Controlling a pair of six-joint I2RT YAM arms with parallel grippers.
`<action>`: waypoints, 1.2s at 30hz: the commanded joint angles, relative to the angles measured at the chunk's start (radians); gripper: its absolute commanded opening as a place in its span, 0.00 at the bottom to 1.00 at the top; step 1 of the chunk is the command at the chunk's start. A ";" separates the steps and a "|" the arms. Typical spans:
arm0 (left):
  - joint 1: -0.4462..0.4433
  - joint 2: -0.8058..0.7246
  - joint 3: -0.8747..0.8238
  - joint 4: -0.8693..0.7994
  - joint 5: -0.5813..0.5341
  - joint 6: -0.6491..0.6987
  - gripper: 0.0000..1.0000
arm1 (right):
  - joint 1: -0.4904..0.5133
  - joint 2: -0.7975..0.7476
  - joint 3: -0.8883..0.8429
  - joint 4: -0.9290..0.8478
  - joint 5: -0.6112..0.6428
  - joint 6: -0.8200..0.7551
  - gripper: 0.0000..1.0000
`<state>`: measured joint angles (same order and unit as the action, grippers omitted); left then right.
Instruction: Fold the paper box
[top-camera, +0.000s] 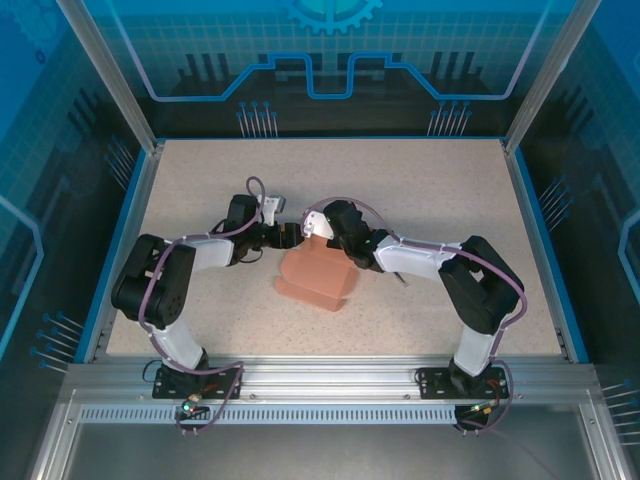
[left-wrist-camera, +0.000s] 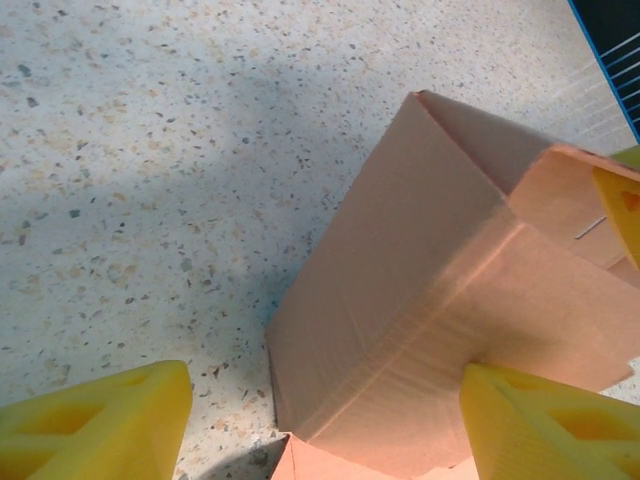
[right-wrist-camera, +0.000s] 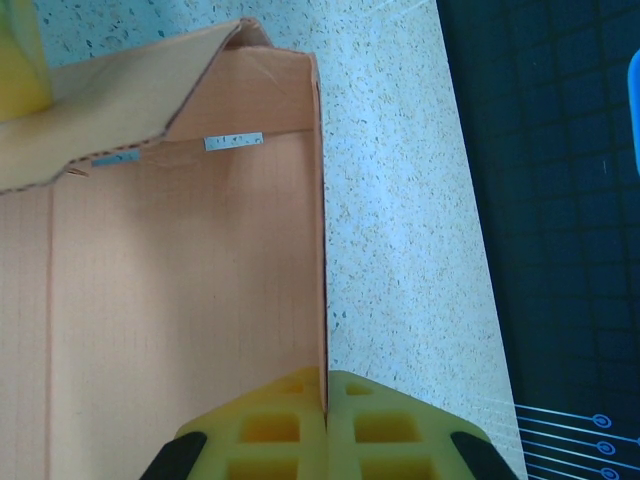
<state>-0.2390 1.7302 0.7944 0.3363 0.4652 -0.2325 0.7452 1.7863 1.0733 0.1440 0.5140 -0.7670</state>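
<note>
Part of paper box (left-wrist-camera: 400, 330) off-frame

- The thin cardboard paper box (top-camera: 315, 278) is salmon pink all over, with a tiny grey mark (right-wrist-camera: 232, 141) inside.
- The flat stone-look tabletop (top-camera: 420, 190) is sandy white with lots of small dark dots.
- A blue rim (top-camera: 545, 245) runs along the tabletop's edges.
- The left gripper (left-wrist-camera: 320, 440) has bright yellow fingers (left-wrist-camera: 95, 425).
- The right gripper (right-wrist-camera: 326, 400) has yellow fingers (right-wrist-camera: 270, 425) too, with black behind them.
- The left arm (top-camera: 165, 285) and right arm (top-camera: 480, 285) are black and white.
- The see-through walls (top-camera: 320, 60) are blue with light blue lines and squares.

High rear view looks down; close wrist views share the paper box (left-wrist-camera: 400, 300).
</note>
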 joint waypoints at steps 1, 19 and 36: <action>-0.006 -0.011 -0.003 0.044 0.057 0.034 0.76 | -0.007 -0.009 0.025 -0.032 -0.037 0.014 0.00; -0.025 0.048 0.010 0.091 0.024 0.054 0.81 | -0.011 -0.007 0.043 -0.053 -0.059 0.025 0.00; -0.020 0.015 -0.046 0.216 0.160 0.028 0.68 | -0.021 -0.030 0.042 -0.057 -0.091 0.034 0.00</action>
<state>-0.2565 1.7592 0.7601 0.4946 0.5594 -0.2096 0.7372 1.7863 1.0935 0.1020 0.4614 -0.7551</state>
